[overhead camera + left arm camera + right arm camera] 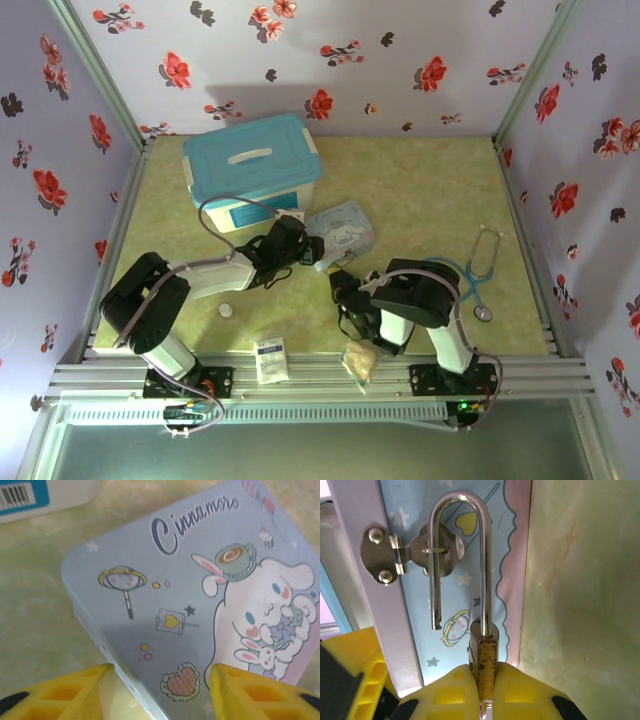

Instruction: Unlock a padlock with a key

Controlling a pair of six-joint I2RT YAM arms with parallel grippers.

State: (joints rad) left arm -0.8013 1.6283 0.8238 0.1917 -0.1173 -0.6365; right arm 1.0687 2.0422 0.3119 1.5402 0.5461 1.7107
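Observation:
In the right wrist view, my right gripper (485, 682) is shut on the brass body of the padlock (486, 652). Its silver shackle (488, 555) stands open. The free leg ends clear of the body and still passes through the loop of the hasp (440, 550) on the cartoon tin (465, 595). A silvery sliver (484, 711) pokes out under the body between the fingers. I cannot tell whether it is the key. My left gripper (161, 680) hovers open over the tin's lid (190, 605), near one corner, with nothing between its fingers (90, 690). From above, both grippers (318, 250) (342, 287) sit beside the tin (342, 228).
A white box with a blue lid (250, 165) stands behind the tin. To the right lies a stethoscope (480, 275). A small white disc (226, 311), a white sachet (270, 358) and a beige wrapped lump (360, 360) lie near the front rail.

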